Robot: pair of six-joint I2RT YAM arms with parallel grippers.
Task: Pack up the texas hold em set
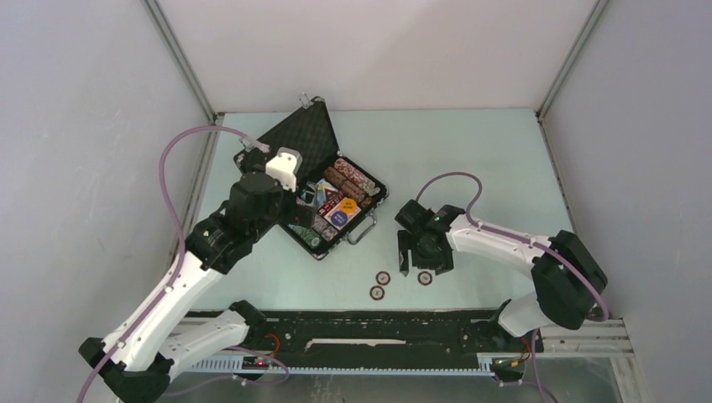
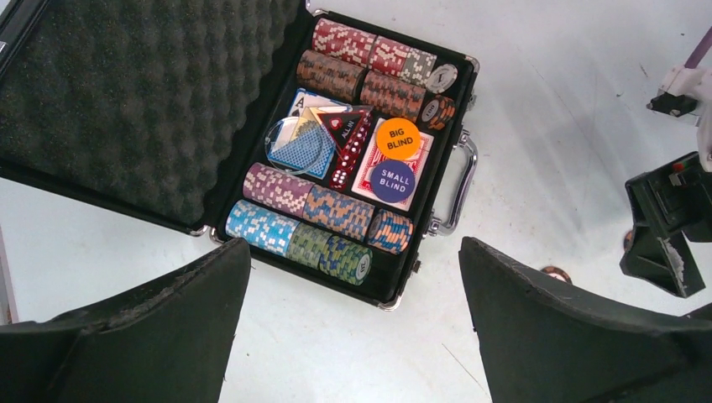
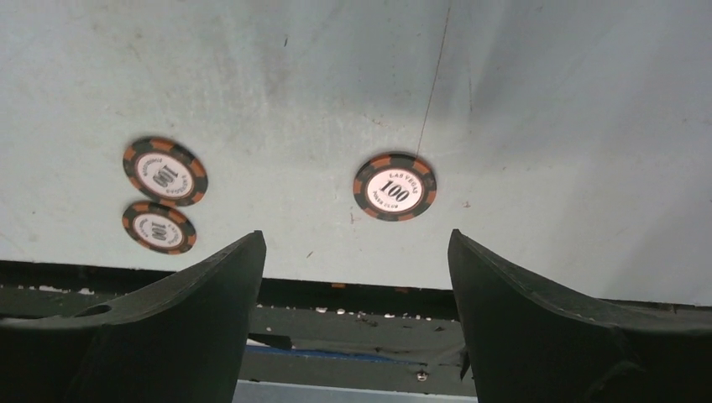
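Note:
The black briefcase [image 1: 374,200] lies open at the table's back left, its foam lid [image 1: 301,138] leaning back. In the left wrist view it holds rows of poker chips [image 2: 323,210], red and blue card decks [image 2: 361,180], an orange button [image 2: 398,138], a blue button [image 2: 393,181] and a triangular marker [image 2: 347,133]. My left gripper [image 1: 290,220] is open and empty above the case's near-left side [image 2: 353,248]. Three loose brown chips lie on the table [image 3: 395,186] [image 3: 164,171] [image 3: 159,227]. My right gripper [image 1: 424,264] is open and empty just above the rightmost one [image 3: 357,239].
The case's silver handle [image 2: 463,180] faces the right arm, which shows in the left wrist view [image 2: 667,227]. A black rail [image 1: 378,336] runs along the near table edge, just below the loose chips. Grey walls close in the left, back and right.

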